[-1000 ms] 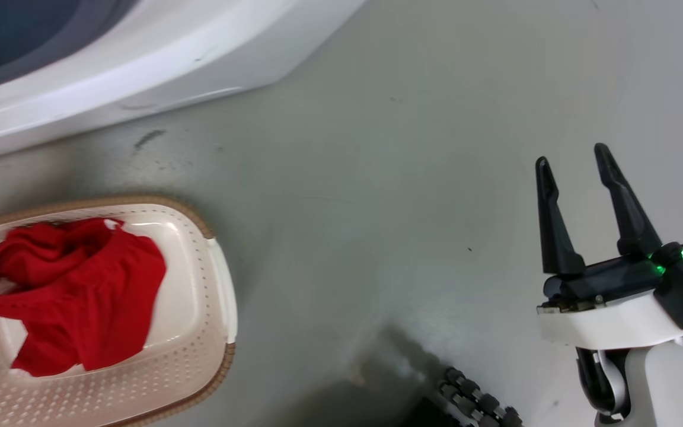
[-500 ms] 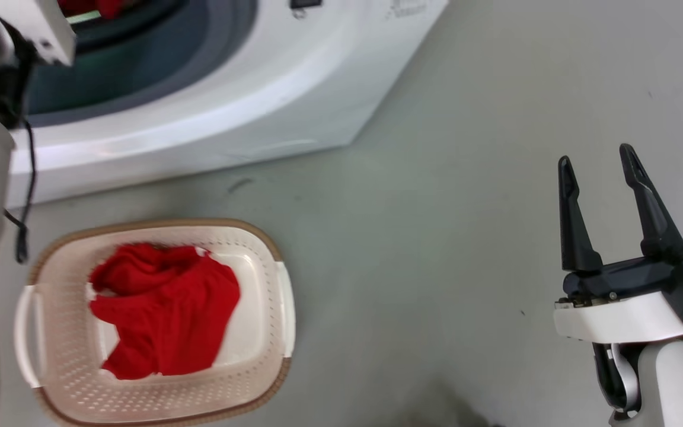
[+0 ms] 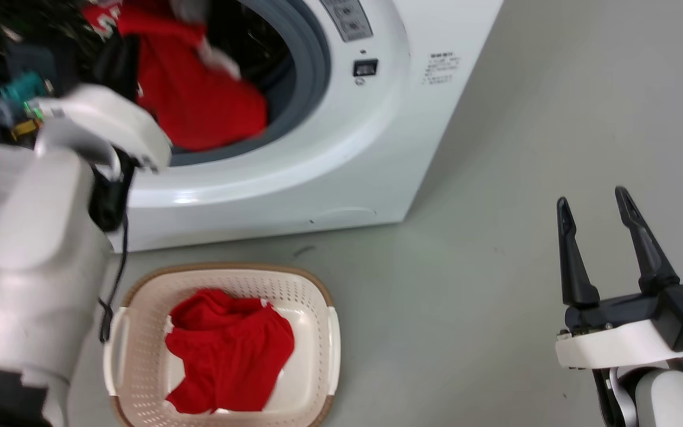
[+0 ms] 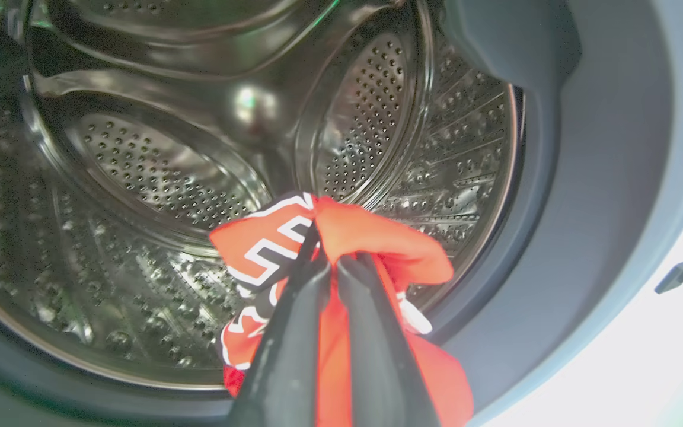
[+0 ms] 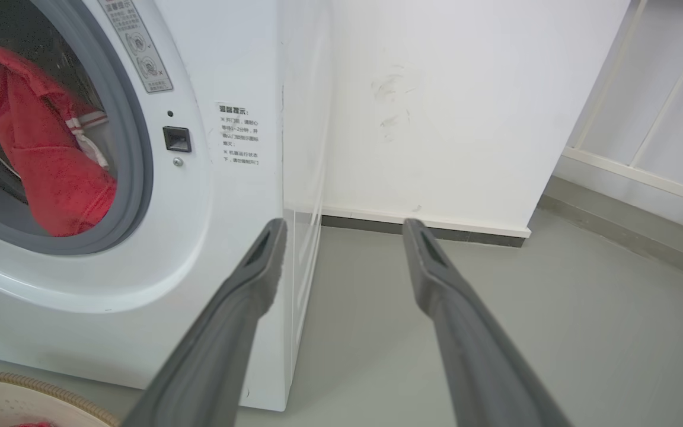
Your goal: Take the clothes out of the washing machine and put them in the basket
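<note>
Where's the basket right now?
In the head view, the basket sits on the floor lower centre-left, just in front of the washing machine, one red garment inside.

The washing machine (image 3: 294, 184) is finished in white, with a grey-rimmed porthole and a perforated silver drum (image 4: 158, 172). The plain garment (image 3: 229, 350) is coloured bright red; the lettered garment (image 4: 377, 243) is patterned red, white and black. The basket (image 3: 300, 293) is coloured cream, brown-rimmed.

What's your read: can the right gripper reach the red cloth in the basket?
Probably yes: the right gripper is open, bare floor lies between it and the basket, and the cloth lies uncovered.
</note>
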Controlling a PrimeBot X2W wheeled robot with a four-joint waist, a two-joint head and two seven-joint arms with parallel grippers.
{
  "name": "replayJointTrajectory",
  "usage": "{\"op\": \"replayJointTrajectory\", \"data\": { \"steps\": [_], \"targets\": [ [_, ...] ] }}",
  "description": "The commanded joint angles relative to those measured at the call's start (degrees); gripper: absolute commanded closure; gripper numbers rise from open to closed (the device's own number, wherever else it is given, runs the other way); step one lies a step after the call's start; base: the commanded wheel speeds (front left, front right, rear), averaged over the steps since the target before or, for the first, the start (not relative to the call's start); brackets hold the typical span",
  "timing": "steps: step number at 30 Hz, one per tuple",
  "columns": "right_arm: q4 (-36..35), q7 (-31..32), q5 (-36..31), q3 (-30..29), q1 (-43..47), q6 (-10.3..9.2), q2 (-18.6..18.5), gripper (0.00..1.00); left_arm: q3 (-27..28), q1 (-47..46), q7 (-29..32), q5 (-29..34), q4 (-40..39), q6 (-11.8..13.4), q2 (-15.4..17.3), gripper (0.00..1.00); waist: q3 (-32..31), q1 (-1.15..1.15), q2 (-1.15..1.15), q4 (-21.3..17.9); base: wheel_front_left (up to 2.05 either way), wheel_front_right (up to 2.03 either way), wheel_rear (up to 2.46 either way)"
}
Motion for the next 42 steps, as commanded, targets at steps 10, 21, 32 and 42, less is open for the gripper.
{"op": "replayJointTrajectory", "data": {
  "steps": [10,21,32,42],
  "targets": [
    [1.5,-0.1,-0.4,-1.2,3.3,-0.06,0.0,0.0,6.2,16.6,-0.3,5.4,-18.8,0.4,-2.8,1.0,-9.3,0.01,0.0,5.6,0.0,0.0,0.0],
    [1.5,-0.1,-1.1,-2.4,5.7,-0.06,0.0,0.0,7.0,30.3,0.2,6.2,-33.4,-0.3,-2.1,1.0,-11.9,0.01,0.0,8.6,0.0,0.0,0.0],
    [1.0,-0.1,-2.1,-2.1,4.3,-0.06,0.0,0.0,1.8,40.5,3.8,5.0,-34.6,-0.8,-2.1,1.0,-7.3,0.01,0.0,9.2,0.0,0.0,0.0],
    [-0.1,-0.1,-2.7,-1.6,-0.7,-0.06,0.0,0.0,-6.2,36.0,2.9,6.3,-21.9,-2.2,-3.0,1.0,3.8,0.01,0.0,6.3,0.0,0.0,0.0]
  ]
}}
